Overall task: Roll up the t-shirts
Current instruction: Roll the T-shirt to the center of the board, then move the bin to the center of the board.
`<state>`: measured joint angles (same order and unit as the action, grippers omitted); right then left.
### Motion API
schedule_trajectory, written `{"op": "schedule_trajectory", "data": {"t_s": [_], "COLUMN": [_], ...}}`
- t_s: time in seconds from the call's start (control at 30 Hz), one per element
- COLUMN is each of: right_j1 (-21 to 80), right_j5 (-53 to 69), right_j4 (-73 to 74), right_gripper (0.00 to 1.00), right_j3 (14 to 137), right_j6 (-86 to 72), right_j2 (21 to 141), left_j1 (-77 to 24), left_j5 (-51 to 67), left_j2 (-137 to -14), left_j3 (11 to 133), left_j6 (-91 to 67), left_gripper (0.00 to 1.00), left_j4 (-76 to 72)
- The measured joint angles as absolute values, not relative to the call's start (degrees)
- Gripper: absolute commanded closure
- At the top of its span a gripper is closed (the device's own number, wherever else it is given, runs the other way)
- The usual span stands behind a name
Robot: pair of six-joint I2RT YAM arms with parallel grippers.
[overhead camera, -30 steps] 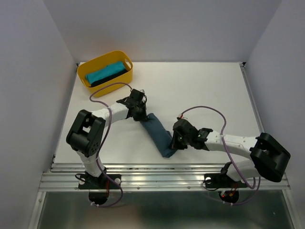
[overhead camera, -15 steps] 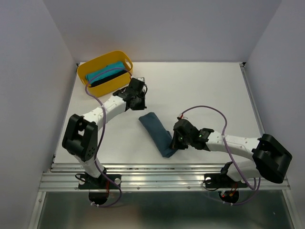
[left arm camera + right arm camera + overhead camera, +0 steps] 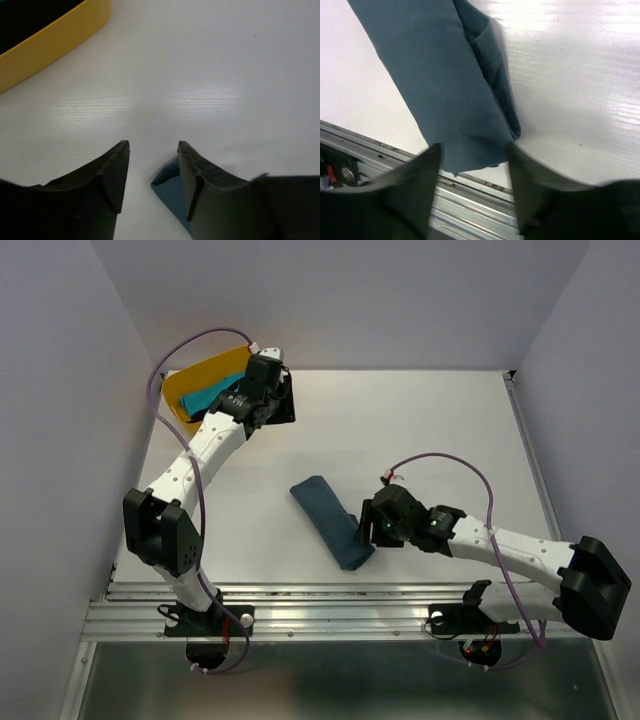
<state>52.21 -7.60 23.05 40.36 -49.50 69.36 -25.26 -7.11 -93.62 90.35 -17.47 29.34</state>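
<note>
The slate-blue t-shirt [image 3: 330, 521] lies rolled into a long bundle on the white table, slanting from the middle toward the front edge. My right gripper [image 3: 368, 530] is open at its near end; in the right wrist view the roll [image 3: 435, 85] runs down between the spread fingers [image 3: 474, 150]. My left gripper [image 3: 278, 408] is open and empty, lifted beside the yellow tub [image 3: 200, 374]. Its wrist view shows the roll's far tip [image 3: 170, 187] well below the gap [image 3: 152, 150]. A turquoise t-shirt [image 3: 205, 397] and a black one [image 3: 30, 15] lie in the tub.
The tub's yellow wall [image 3: 55, 45] sits just left of the left gripper. A metal rail [image 3: 350, 600] runs along the table's front edge, right under the roll's near end [image 3: 470, 197]. Grey walls close in both sides and the back.
Both grippers opened, and the right one let go of the blue roll. The left arm swung up and back to the tub. The right gripper rose slightly, still over the near end.
</note>
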Motion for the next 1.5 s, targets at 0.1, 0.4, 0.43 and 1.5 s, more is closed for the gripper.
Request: {"op": "schedule_trajectory", "data": {"t_s": [0.1,0.4,0.43,1.5], "right_j1": [52.21,52.21,52.21,52.6], "right_j5": [-8.86,-11.4,-11.42,-4.23], "right_j4": [24.03,25.67,25.78,-1.21], "right_gripper": [0.19,0.1,0.1,0.51], "right_j3": [40.71,40.4,40.1,20.16], "right_j6": [-49.67,-53.01,-53.78,-73.78], "right_j2": [68.03,63.57,63.22,66.39], "left_j1": [-23.73,-19.46,-19.03,-12.08], "left_j5": [-7.77,-12.78,-13.54,-18.22], "left_j2": [-96.82,-108.05,-108.88,-114.91], "left_j3": [94.45,107.59,108.62,105.32], "left_j6": [-16.51,-12.78,-12.16,-4.69], "left_gripper": [0.24,0.11,0.1,0.07], "left_j4": [31.09,34.87,34.83,28.95]}}
